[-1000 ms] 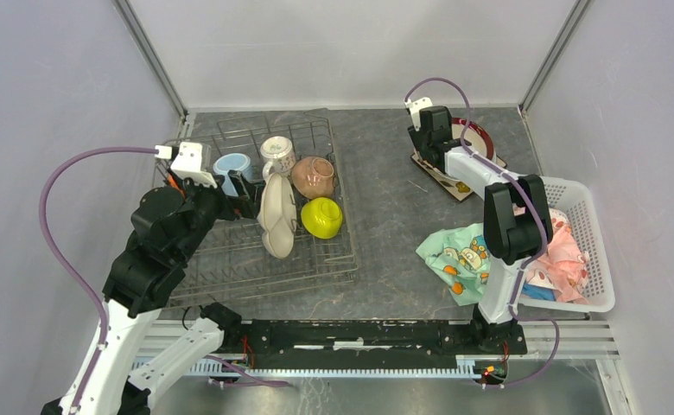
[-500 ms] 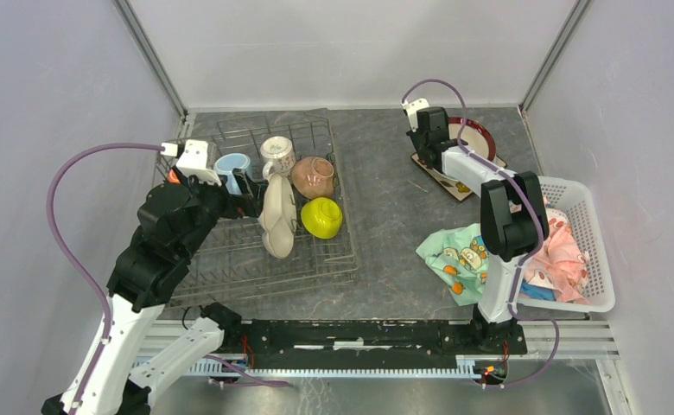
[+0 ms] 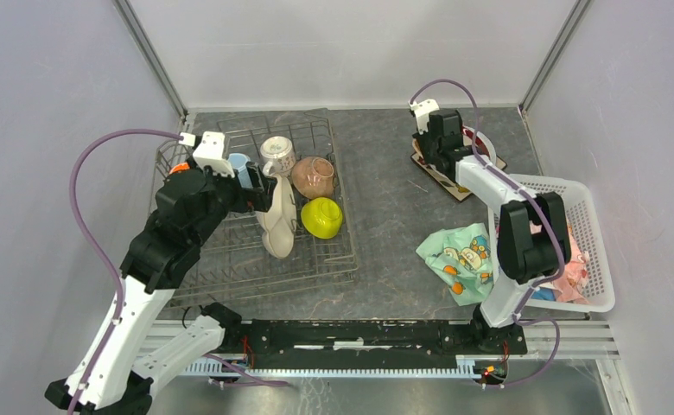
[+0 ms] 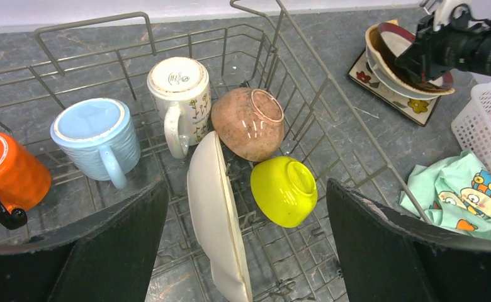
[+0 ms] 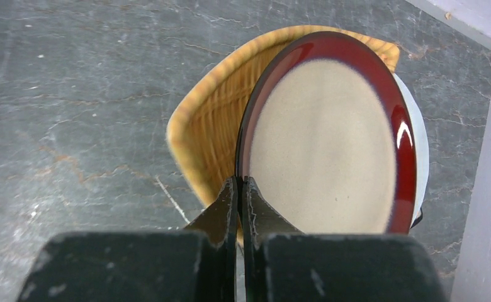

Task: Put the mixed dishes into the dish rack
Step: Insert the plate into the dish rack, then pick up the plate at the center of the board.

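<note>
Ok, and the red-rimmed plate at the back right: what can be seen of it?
The red-rimmed plate is round, with a glossy dark red rim and a matte beige centre, ceramic by its look, no damage visible. It lies over a woven tan plate, a white plate showing past its right edge. The right tool is shut on its near rim. Whether it is lifted is unclear.

glossy red-rimmed plate (image 5: 331, 145), woven tan plate (image 5: 211, 132), metal wire rack (image 3: 230, 259), perf. plastic basket (image 3: 594, 233)
</note>
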